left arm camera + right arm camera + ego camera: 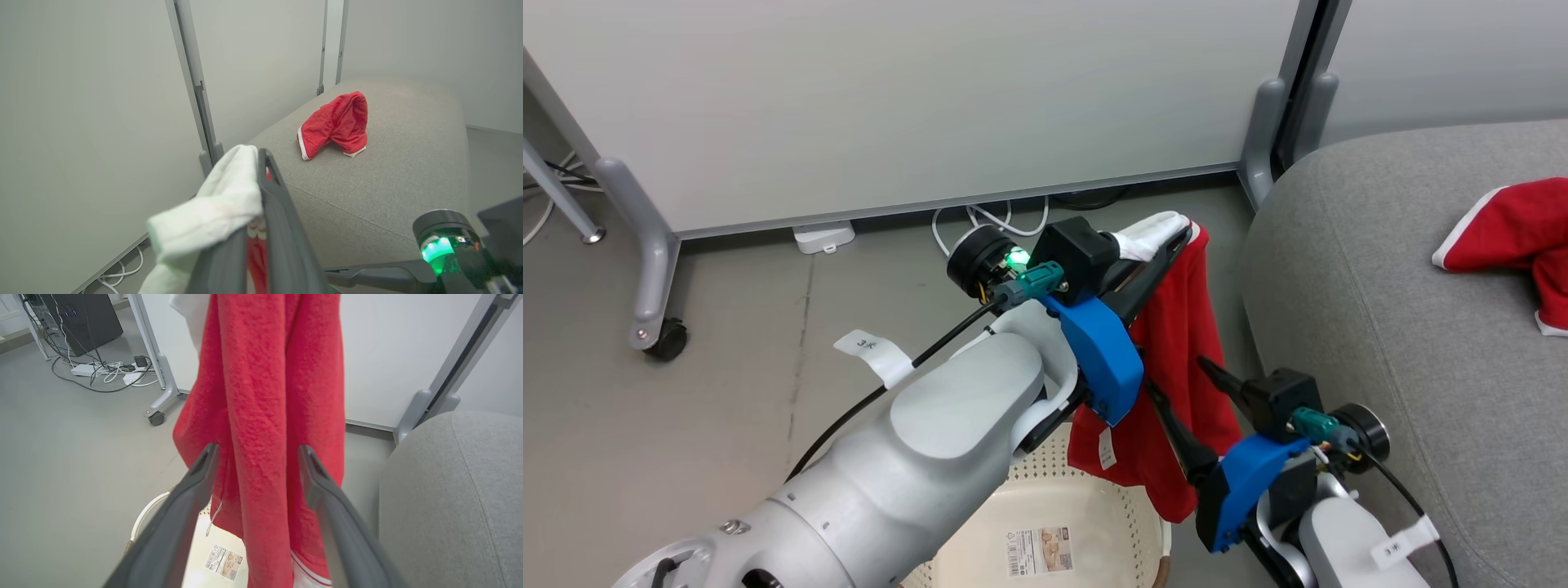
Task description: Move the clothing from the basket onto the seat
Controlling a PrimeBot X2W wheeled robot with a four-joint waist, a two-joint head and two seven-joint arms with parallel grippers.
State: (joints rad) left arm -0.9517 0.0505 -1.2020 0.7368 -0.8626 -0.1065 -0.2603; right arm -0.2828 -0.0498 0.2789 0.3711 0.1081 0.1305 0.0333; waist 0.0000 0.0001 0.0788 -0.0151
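My left gripper [1168, 237] is shut on the white part of a red garment [1184, 367], which hangs down over the cream basket [1127, 506]. In the left wrist view the left gripper [261, 157] pinches white cloth [220, 204] with red showing below. My right gripper [1174, 374] stands open beside the hanging cloth. In the right wrist view the right gripper [255, 453] has the red garment [269, 396] hanging across the gap between its fingers; I cannot tell whether they touch it. A second red garment [335, 122], trimmed in white, lies on the grey seat [1380, 327].
White partition panels stand behind, with a wheeled foot [658, 327] at the left and a post [1262, 139] next to the seat. Cables and a power strip [88, 369] lie on the floor near a dark computer tower [77, 318]. The basket's bottom shows a label [224, 560].
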